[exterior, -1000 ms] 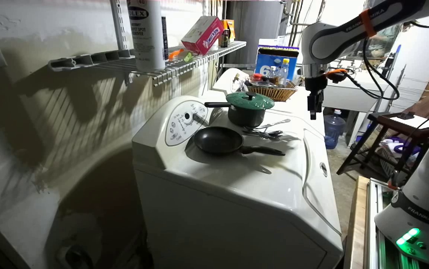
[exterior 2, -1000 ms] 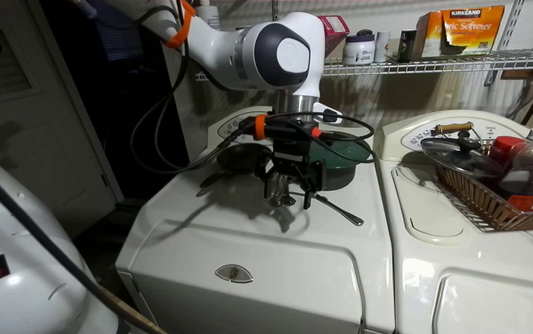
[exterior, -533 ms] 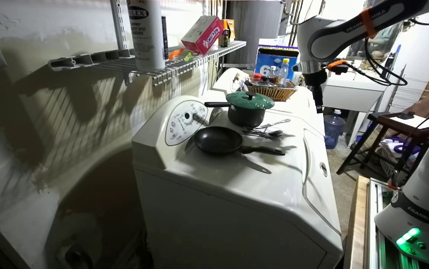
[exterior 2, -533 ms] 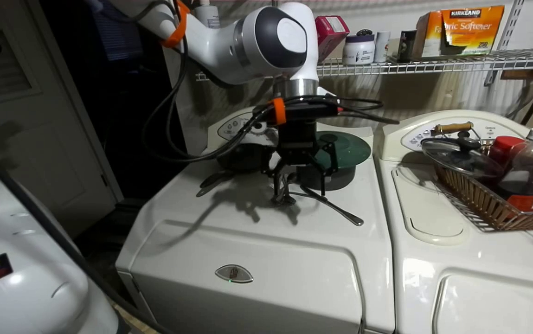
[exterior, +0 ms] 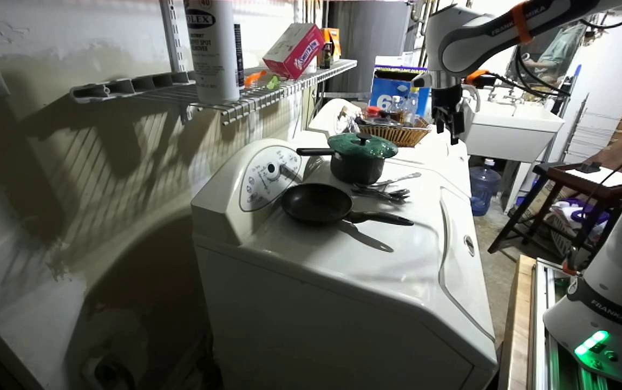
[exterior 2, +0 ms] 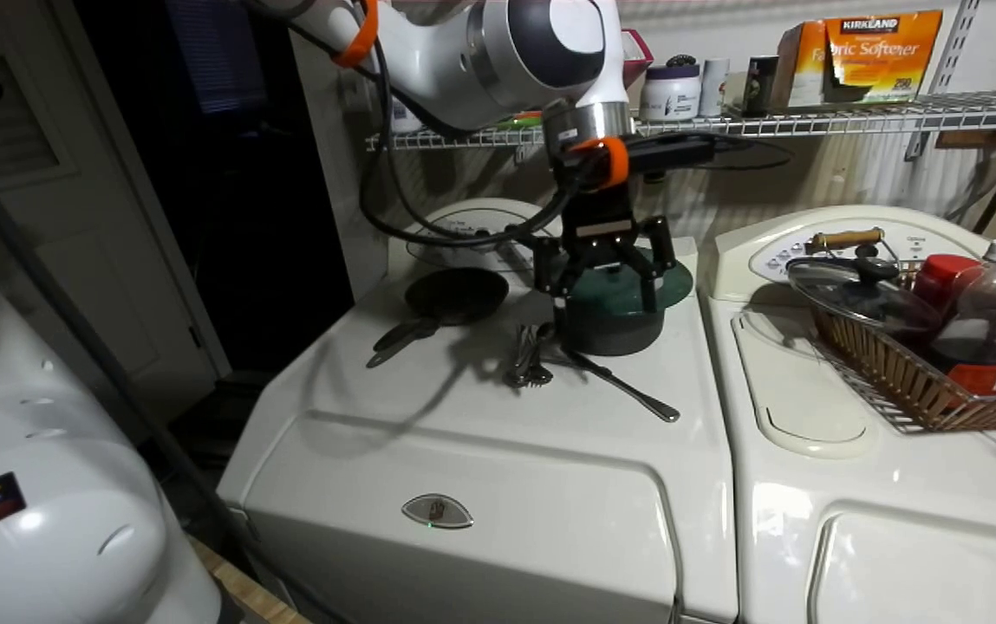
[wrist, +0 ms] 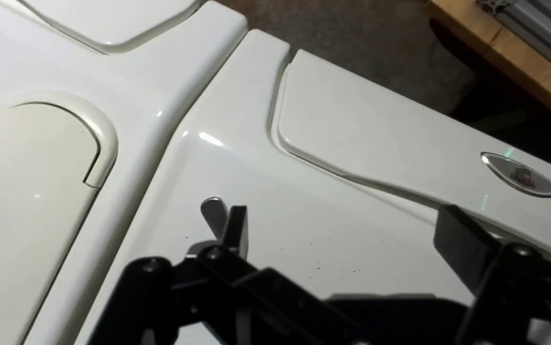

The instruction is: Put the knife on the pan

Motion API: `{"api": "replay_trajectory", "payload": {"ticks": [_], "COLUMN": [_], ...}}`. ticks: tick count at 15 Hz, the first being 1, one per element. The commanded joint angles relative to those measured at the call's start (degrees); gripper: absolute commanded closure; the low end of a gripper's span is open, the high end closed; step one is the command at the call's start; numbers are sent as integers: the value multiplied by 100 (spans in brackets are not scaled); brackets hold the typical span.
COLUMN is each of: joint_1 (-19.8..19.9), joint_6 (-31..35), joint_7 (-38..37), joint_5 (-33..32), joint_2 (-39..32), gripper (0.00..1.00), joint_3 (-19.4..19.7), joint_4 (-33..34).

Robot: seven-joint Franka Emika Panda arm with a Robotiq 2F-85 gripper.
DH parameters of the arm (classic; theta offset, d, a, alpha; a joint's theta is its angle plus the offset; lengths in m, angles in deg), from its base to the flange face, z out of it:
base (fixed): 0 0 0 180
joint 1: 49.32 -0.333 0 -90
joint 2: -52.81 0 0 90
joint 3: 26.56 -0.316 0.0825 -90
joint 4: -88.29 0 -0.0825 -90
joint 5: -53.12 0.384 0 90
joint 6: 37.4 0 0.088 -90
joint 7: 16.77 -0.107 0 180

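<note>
The black frying pan (exterior: 317,203) lies on the white machine top, its handle toward the front; it also shows in an exterior view (exterior 2: 456,296). A long silver utensil, seemingly the knife (exterior 2: 628,390), lies beside the green pot (exterior 2: 617,328), its handle end toward the front. It shows in an exterior view (exterior: 405,179), and its handle end (wrist: 214,215) shows in the wrist view behind a finger. My gripper (exterior 2: 605,314) is open and empty, held well above the machine. In the wrist view my gripper (wrist: 345,215) has wide-apart jaws with only white surface between them.
A pile of cutlery (exterior 2: 529,364) lies between pan and knife. The lidded pot stands behind the knife. A wicker basket (exterior: 397,135) with bottles and a glass lid sits on the adjoining machine. A wire shelf (exterior 2: 810,126) with boxes runs along the wall above.
My gripper has risen, turned, and moved from over the cutlery pile toward the pot side. It stays open. The pan, knife, pot and cutlery have not moved.
</note>
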Motion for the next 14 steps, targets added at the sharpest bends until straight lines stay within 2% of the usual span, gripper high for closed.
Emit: {"api": "replay_trajectory", "payload": {"ticks": [1,6,14], "joint_1": [41,45,186], "joint_6": [15,30,431], "joint_7": [130,246,3027], "joint_5": [7,7,757], "joint_2": [-51,-124,-450], "gripper": [0,0,0], "joint_3": [-12,-8,271], "joint_4": [65,114,270]}}
